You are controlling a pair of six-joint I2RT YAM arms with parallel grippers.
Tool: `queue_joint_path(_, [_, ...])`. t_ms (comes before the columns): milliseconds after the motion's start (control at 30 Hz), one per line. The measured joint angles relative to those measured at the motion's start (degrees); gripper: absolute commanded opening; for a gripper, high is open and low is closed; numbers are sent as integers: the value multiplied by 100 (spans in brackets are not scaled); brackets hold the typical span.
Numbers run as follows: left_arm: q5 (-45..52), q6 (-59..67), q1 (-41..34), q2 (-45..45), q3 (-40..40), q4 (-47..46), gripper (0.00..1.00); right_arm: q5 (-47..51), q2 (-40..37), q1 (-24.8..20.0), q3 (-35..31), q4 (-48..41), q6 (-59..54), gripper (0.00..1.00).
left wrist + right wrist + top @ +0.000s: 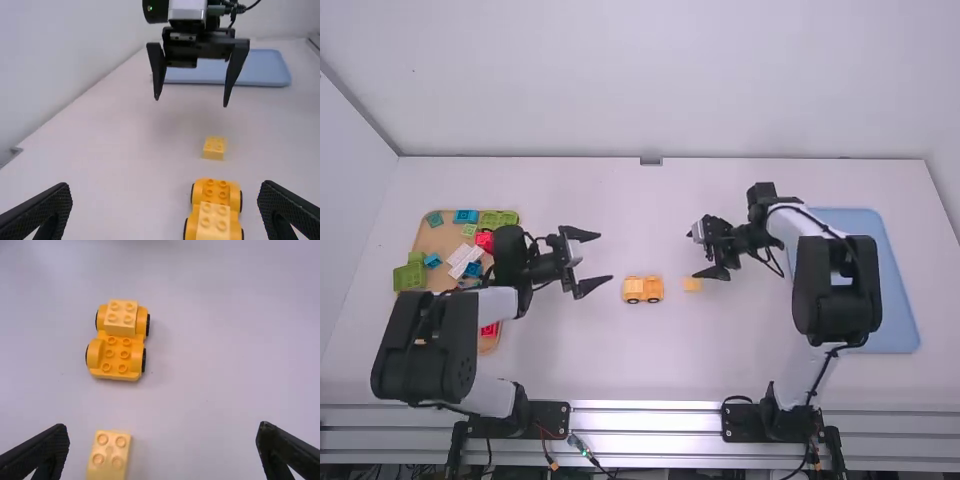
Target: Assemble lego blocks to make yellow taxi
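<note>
Presently, the left gripper (606, 258) and right gripper (694, 255) stand wide, apparently for block pickup, the right requiring centring over the loose yellow block (108, 456) beside one finger before closure, the wheeled base (119, 359) lying between both.

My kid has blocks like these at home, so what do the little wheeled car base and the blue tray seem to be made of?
The car base looks like smooth orange-yellow plastic, with molded round studs. The tray seems to be matte plastic, given its even pale blue, though coated metal is possible.
</note>
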Motion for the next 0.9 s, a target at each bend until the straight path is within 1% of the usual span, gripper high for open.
queue_joint_path(67, [96, 17, -48, 195, 136, 42, 99, -85, 0, 0, -227, 348, 192, 100])
queue_joint_path(100, [142, 15, -79, 310, 219, 52, 99, -138, 0, 0, -382, 533, 256, 98])
queue_joint_path(167, [188, 15, -129, 472, 319, 63, 99, -201, 0, -2, -608, 837, 380, 97])
queue_joint_path(267, [212, 33, -251, 715, 426, 72, 99, -249, 0, -2, -1069, 1513, 586, 93])
queue_joint_path(333, [210, 232, -417, 907, 485, 22, 100, -286, 0, 2, -1486, 2168, 809, 92])
queue_joint_path(367, [210, 393, -501, 984, 496, -68, 99, -275, 0, 17, -1735, 2664, 1005, 92])
queue_joint_path(400, [208, 439, -520, 999, 496, -92, 99, -273, 0, 15, -1753, 2702, 1016, 92])
queue_joint_path(467, [195, 807, -682, 1108, 496, -284, 99, -234, 0, 15, -2116, 3414, 1534, 90])
queue_joint_path(567, [20, 1054, -870, 1204, 496, -350, 99, -181, 0, 15, -2356, 3740, 1886, 86])
queue_joint_path(600, [-39, 1099, -916, 1226, 494, -356, 99, -170, 0, 15, -2402, 3773, 1921, 83])
queue_joint_path(767, [-201, 1193, -1051, 1300, 496, -358, 99, -111, 0, -15, -2492, 3788, 2052, 79])
queue_joint_path(900, [-236, 1189, -1067, 1300, 581, -413, 99, -57, 0, -142, -2492, 3797, 2041, 80])
